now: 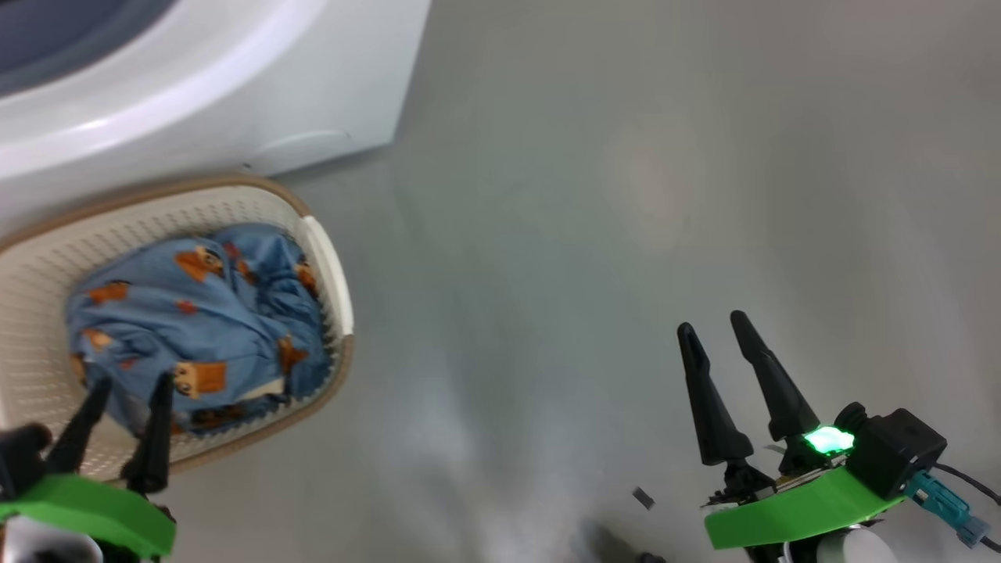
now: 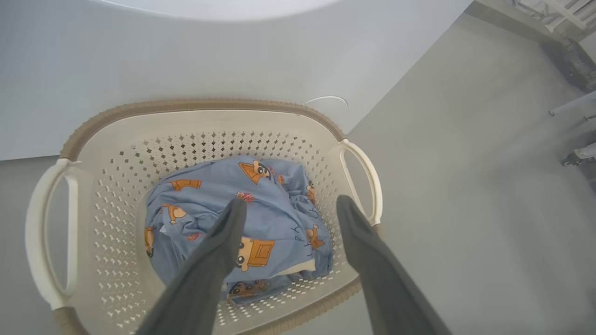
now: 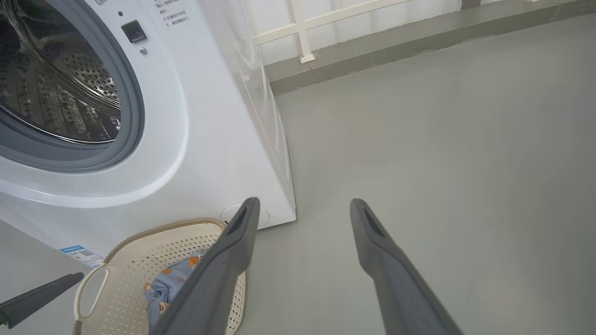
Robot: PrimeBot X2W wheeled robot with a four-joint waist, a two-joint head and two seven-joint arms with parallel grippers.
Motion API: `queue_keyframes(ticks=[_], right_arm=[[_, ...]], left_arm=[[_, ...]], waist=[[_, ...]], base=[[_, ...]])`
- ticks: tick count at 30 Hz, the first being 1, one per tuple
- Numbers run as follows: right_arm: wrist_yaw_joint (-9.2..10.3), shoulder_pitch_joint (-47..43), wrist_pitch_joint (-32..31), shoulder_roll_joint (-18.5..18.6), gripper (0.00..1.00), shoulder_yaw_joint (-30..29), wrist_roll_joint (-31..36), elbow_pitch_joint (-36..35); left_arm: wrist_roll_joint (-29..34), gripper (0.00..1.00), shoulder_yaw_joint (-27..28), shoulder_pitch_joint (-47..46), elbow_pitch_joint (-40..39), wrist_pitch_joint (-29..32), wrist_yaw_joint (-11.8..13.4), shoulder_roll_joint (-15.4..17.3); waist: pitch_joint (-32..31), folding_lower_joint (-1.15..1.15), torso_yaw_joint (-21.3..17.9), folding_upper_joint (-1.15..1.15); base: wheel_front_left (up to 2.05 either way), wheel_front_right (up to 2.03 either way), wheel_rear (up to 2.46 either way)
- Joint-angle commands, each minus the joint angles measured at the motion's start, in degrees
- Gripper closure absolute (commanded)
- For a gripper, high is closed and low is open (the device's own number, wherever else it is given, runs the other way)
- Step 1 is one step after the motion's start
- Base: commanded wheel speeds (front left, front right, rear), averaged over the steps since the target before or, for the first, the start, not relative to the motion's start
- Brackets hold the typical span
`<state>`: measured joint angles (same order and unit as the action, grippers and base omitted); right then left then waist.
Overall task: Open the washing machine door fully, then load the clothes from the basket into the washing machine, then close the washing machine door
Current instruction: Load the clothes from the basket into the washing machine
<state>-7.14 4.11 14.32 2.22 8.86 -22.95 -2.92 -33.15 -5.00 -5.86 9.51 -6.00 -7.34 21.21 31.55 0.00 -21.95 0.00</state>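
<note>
The cream perforated basket [image 1: 47,258] [image 2: 186,125] [image 3: 139,274] stands on the floor against the white washing machine [image 1: 235,94] [image 3: 195,139]. The clothes [image 1: 195,328] [image 2: 219,204] [image 3: 170,286], light blue with orange-brown figures, lie bunched inside it. My left gripper [image 1: 129,387] [image 2: 291,204] hangs open well above the clothes, nothing between its fingers. My right gripper [image 1: 712,324] [image 3: 302,204] is open over bare floor to the right of the basket. The drum opening [image 3: 51,88] with its grey seal stands uncovered. The washing machine door is out of view.
Grey floor [image 1: 626,195] stretches to the right of the machine and basket. A white railing and low ledge [image 3: 372,32] run behind the machine. Dark equipment and a metal frame [image 2: 572,70] stand at the far right of the left wrist view.
</note>
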Motion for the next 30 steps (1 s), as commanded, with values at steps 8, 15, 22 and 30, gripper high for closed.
queue_keyframes(ticks=[8,15,22,30], right_arm=[[-0.35,1.41,0.68,0.65,0.0,4.21,-2.84,-3.04],[-0.35,2.05,0.68,0.65,0.0,6.52,-3.8,-3.95],[-0.35,2.43,0.68,0.65,0.0,7.73,-4.08,-4.71],[-0.35,1.92,0.68,0.65,0.0,8.55,-4.21,-5.83]], left_arm=[[-1.75,0.0,2.91,-6.92,2.89,6.09,1.47,3.79],[-1.78,0.0,3.41,-12.04,6.12,11.33,3.63,6.38],[-0.78,0.0,3.0,-16.8,10.07,16.34,6.49,8.4],[2.56,0.0,-0.37,-24.81,16.88,19.66,7.6,9.68]], waist=[[10.27,0.0,-6.19,0.0],[14.98,0.0,-8.18,0.0],[17.58,0.0,-9.08,0.0],[18.95,0.0,-8.77,0.0]], base=[[0.0,0.0,0.0],[0.0,0.0,0.0],[0.0,0.0,0.0],[0.0,0.0,0.0]])
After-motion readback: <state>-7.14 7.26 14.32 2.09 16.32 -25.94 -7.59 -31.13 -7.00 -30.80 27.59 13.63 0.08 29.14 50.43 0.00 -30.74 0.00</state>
